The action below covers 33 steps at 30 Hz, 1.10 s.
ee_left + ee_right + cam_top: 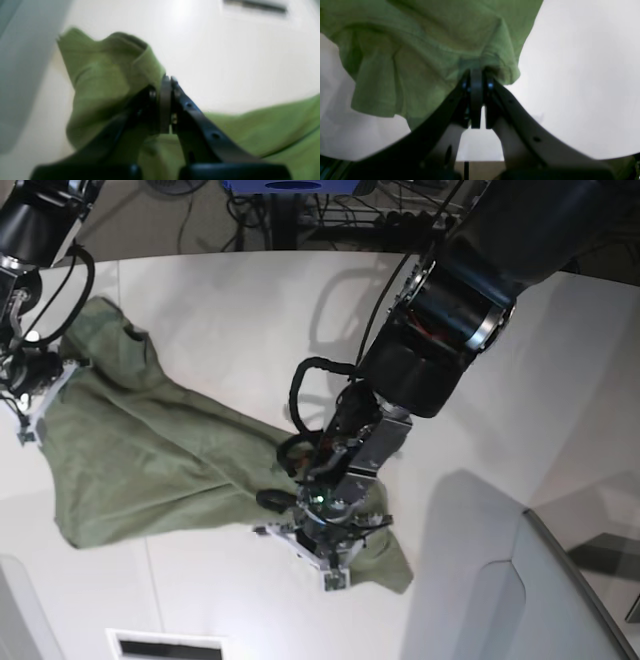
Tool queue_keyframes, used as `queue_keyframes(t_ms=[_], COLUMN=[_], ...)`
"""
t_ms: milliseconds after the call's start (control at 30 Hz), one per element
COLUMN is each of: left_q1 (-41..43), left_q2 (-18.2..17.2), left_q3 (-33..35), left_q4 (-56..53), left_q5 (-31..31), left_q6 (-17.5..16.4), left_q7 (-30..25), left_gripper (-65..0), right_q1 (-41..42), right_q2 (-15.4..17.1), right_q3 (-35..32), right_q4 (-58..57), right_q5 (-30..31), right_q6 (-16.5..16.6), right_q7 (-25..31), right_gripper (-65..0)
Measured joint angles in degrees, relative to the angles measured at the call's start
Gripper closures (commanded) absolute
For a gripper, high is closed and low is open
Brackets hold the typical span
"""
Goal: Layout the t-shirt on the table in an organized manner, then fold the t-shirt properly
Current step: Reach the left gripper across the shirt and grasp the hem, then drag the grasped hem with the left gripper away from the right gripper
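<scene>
Stretching between two pinched points, the olive-green t-shirt [170, 445] lies rumpled across the white surface [250, 300], one end bunched at the right jaws and the other trailing to the left jaws. The left gripper [168, 82] has its jaws clenched on a gathered fold of cloth; in the left wrist view the fabric rises in a soft peak just beyond the jaw tips and to one side, while more of the shirt spreads flat behind them. The right gripper [476, 75] is likewise clamped on an edge of the shirt, the cloth hanging in loose folds ahead of its jaws, with bare surface showing on the far side.

The shirt looks light and thoroughly limp. It will likely drape, crease and sag wherever it is unsupported, and it will not hold a shape by itself. It seems unlikely to slip from a firm pinch, though a thick bunch may let inner layers slide free. Which parts are held is hard to tell from the blurred close views. For spreading, the best holds are probably the hem corners or the shoulder seams, each taken as a single flat edge, not a wad, so that pulling the jaws apart draws the body taut.
</scene>
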Motion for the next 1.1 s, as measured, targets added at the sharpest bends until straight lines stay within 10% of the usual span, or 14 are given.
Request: queue_keyframes(t_ms=[233,400,467,900,1100], left_q1=[-2.82,-2.49,-2.45,4.76,4.31], left_q2=[1.40,1.73,1.70,-9.53,-9.40], left_q3=[7.98,9.44,9.44,-11.28,-12.66], left_q4=[-10.62,-10.56,-10.38,-1.25,-3.30], left_q5=[-0.13,-0.28,-0.17,-0.33,-0.09], left_q6=[-1.05,-6.38,-6.40,-5.60,-15.80], left_q7=[-7.10,-7.17,-7.08,-6.71,-7.41], left_gripper=[0.0,-44.8,-50.4,-36.0,-36.0], right_q1=[0.02,0.02,0.00,0.00,0.02], right_q2=[0.02,-0.50,-0.92,-1.01,-0.98], right_q3=[0.00,0.00,0.00,-0.04,-0.07], right_q4=[0.02,0.02,0.02,0.04,0.04], right_q5=[0.00,-0.02,-0.02,-0.02,-0.02], right_q6=[0.00,0.00,-0.02,0.00,0.00], right_q7=[-0.13,-0.15,-0.15,0.02,0.04], right_gripper=[-0.8,-0.8,-0.8,-0.8,-0.8])
